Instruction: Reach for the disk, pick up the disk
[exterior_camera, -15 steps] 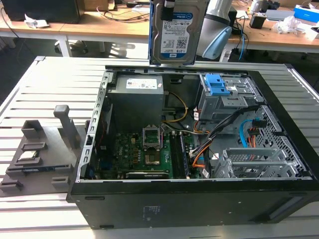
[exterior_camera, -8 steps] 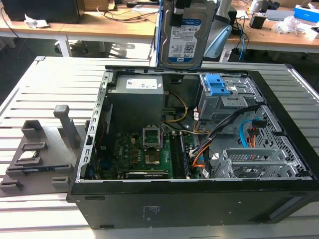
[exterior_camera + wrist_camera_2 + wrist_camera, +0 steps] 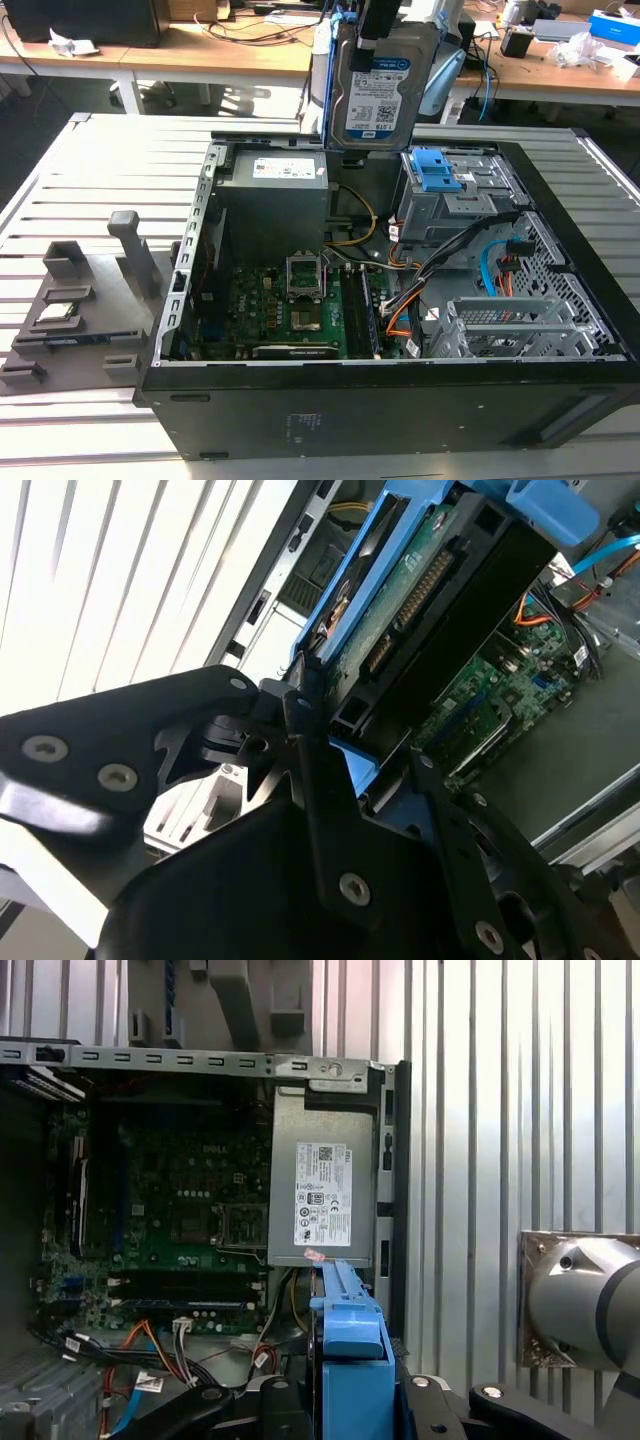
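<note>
The disk [image 3: 380,92] hangs upright in the air above the far edge of the open computer case [image 3: 400,400], its white-and-blue label facing the exterior camera. My gripper [image 3: 378,30] holds it from above, shut on its top end. In the second wrist view the black fingers [image 3: 300,715] clamp the disk [image 3: 430,590] across its flat faces, with its green circuit-board side showing. In the first wrist view one blue rail of the disk [image 3: 350,1350] sticks out from between the black gripper parts, above the case's interior.
Inside the case lie a grey power supply [image 3: 275,190], the motherboard [image 3: 300,305], a drive cage with a bare blue bracket [image 3: 437,170] and loose cables. A grey slotted fixture [image 3: 85,300] sits on the slatted table at the exterior view's left. Cluttered desks stand behind.
</note>
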{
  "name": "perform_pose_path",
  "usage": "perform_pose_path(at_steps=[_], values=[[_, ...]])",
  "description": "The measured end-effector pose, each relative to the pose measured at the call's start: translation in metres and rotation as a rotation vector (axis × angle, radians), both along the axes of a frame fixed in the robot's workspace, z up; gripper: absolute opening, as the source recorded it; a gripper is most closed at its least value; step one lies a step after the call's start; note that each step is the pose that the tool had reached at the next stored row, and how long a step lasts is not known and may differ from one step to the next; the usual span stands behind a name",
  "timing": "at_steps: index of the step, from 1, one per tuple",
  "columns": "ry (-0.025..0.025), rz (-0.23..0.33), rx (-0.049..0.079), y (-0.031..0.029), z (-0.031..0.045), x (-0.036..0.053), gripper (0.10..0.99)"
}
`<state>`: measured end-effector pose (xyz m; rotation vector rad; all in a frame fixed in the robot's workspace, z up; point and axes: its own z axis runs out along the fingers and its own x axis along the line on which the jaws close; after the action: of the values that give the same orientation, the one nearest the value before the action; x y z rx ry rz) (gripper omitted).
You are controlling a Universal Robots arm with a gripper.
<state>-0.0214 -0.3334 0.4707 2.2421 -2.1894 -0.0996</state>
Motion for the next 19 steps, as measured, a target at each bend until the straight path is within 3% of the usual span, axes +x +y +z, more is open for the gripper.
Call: perform_pose_path(at_steps=[7, 10, 19], values=[[0.0, 0.0, -0.002, -0.0007, -0.0015, 0.0005, 0.369], [0.0, 0.0, -0.003, -0.0056, -0.0015, 0.0004, 0.369], [0.0, 0.0, -0.007, -0.0434, -0.0018, 0.0004, 0.369]])
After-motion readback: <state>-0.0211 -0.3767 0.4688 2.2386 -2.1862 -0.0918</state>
